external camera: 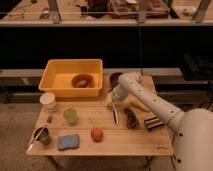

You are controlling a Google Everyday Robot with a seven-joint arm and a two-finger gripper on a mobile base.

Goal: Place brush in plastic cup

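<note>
Here's the arm (152, 104), off-white from end to end, all smooth rounded casing. A big bulbous shell (196, 140) fills the lower right corner, pale and plain, and a long tubular link tapers away from it. A fat round joint (129, 82) caps the far end (a knuckle, really, in the same cream tone), with a darker seam where the sections meet. Below that is the pincer (113, 102), pale as well, low over the wooden surface (125, 142), just right of the yellow tub (60, 92).
</note>
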